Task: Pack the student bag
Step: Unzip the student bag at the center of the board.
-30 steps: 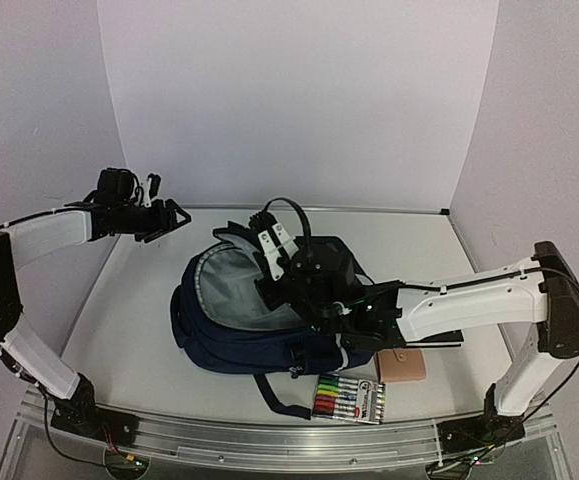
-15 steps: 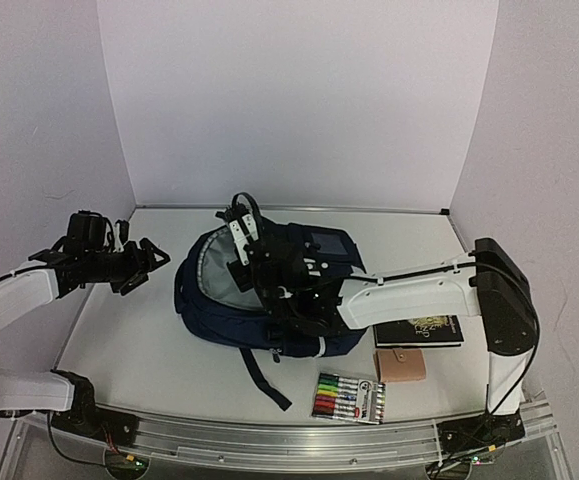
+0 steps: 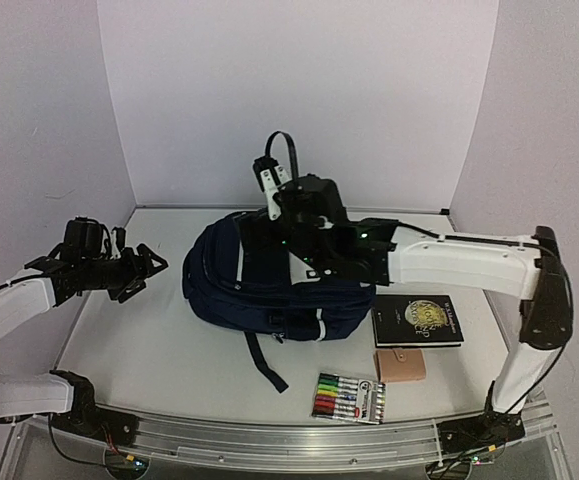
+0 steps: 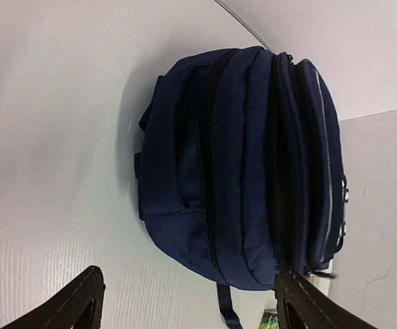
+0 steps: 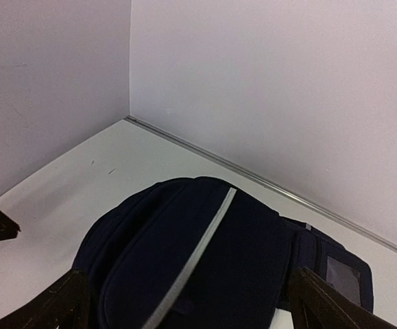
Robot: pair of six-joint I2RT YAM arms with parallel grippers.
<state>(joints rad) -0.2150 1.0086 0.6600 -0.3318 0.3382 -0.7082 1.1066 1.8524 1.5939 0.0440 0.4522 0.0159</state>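
Navy student bag [image 3: 269,295] laid on table [image 3: 149,340], beside book [image 3: 417,320]. Left gripper [image 3: 145,268] held clear of bag at its left, fingers apart, empty. Right gripper [image 5: 191,301] poised just above bag, fingers spread wide, nothing gripped.

Toward the near right corner of the table [image 3: 149,340]: a black book [image 3: 417,321], a tan wallet [image 3: 400,365] just nearer, and markers [image 3: 349,397] (one pack, mixed colours) by the near edge.
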